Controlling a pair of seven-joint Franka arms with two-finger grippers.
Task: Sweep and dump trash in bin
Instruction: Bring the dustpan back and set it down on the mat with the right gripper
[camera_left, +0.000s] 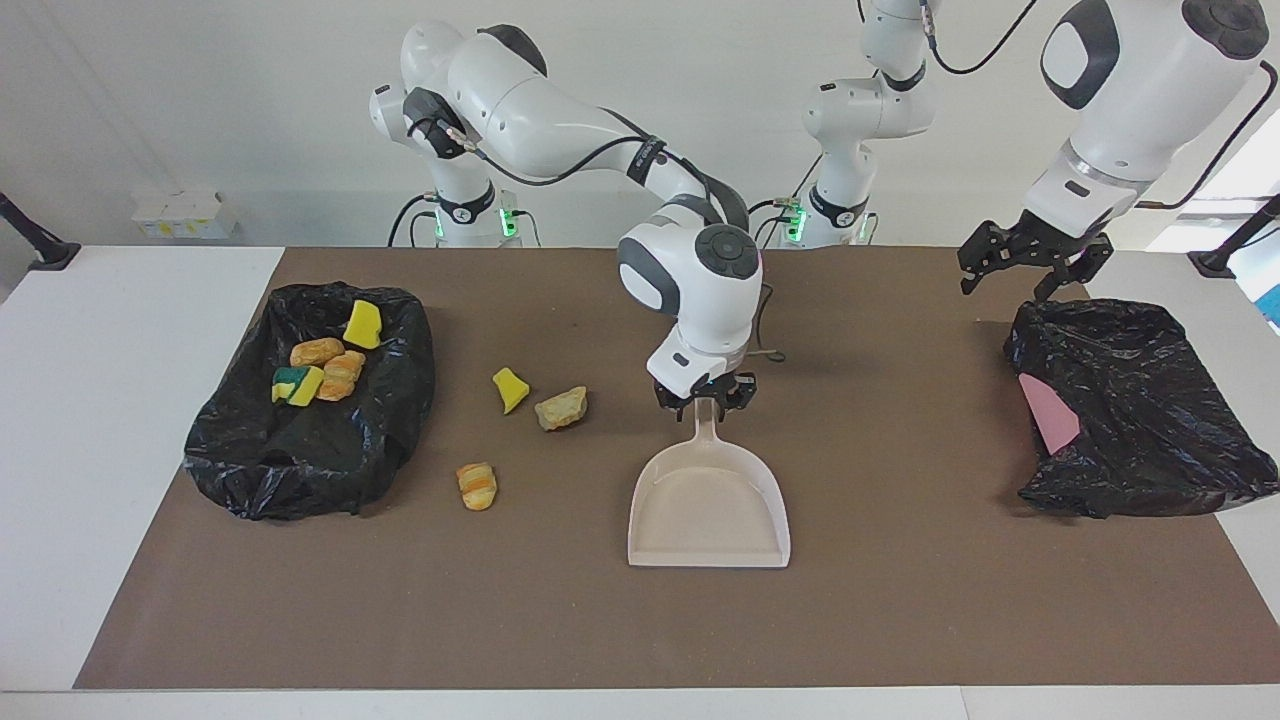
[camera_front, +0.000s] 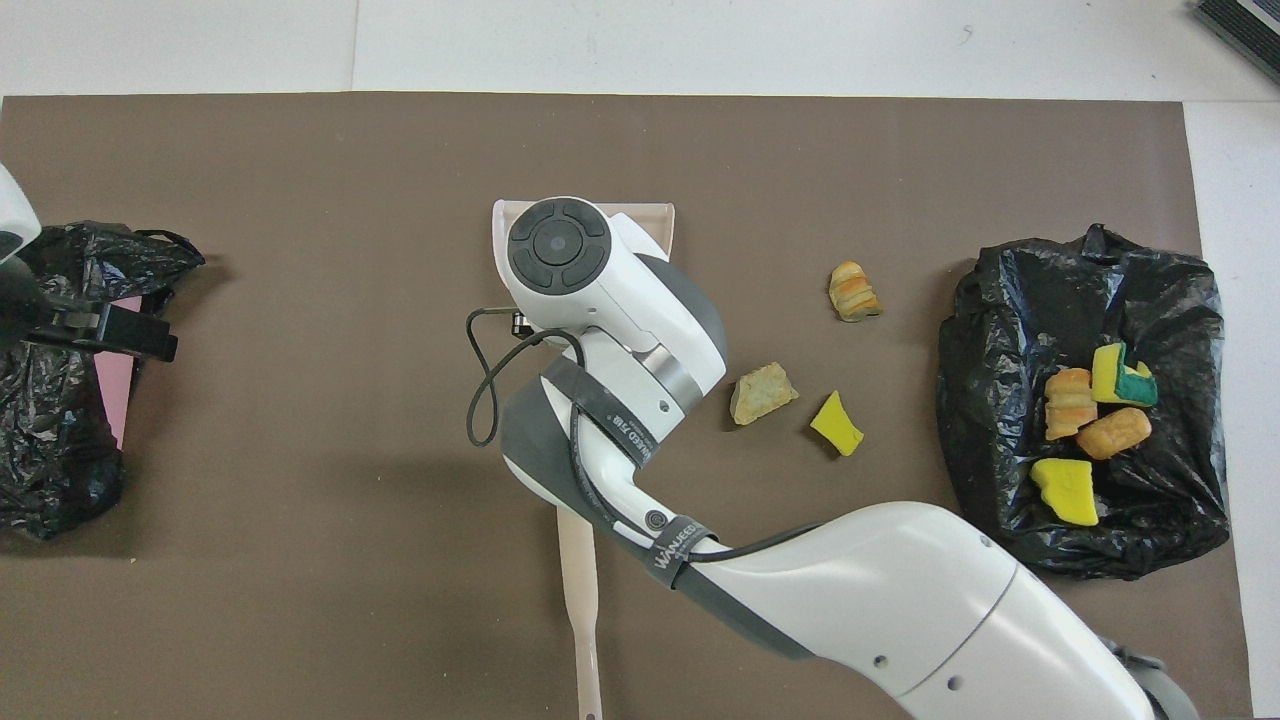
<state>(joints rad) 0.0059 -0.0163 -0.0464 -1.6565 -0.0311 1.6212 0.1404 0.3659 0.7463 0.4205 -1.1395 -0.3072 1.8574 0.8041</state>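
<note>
Trash: three pieces loose on the brown mat, namely a yellow sponge chunk (camera_left: 510, 389), a bread lump (camera_left: 561, 408) just beside it, and a croissant piece (camera_left: 477, 485) farther from the robots; four more already lie in the black bin bag (camera_left: 400, 400) at the right arm's end.
Dustpan: beige dustpan (camera_left: 708, 500) flat on the mat, mouth facing away from the robots, apart from the loose pieces.
Right gripper: right gripper (camera_left: 705, 397) at the top of the dustpan handle; cannot tell whether the fingers grip or have let go.
Left gripper: left gripper (camera_left: 1030, 262) fingers spread, empty, waiting over the second bag (camera_left: 1140, 420) with the pink sheet (camera_left: 1047, 412).
Risk, grip: if the handle is loose, a lift may drop or twist the pan.
Risk, sweep: the pan mouth points away from the trash; pushing sideways could scatter pieces or roll the croissant off.
Risk, bag: the soft bag rim may fold under the pan edge.
</note>
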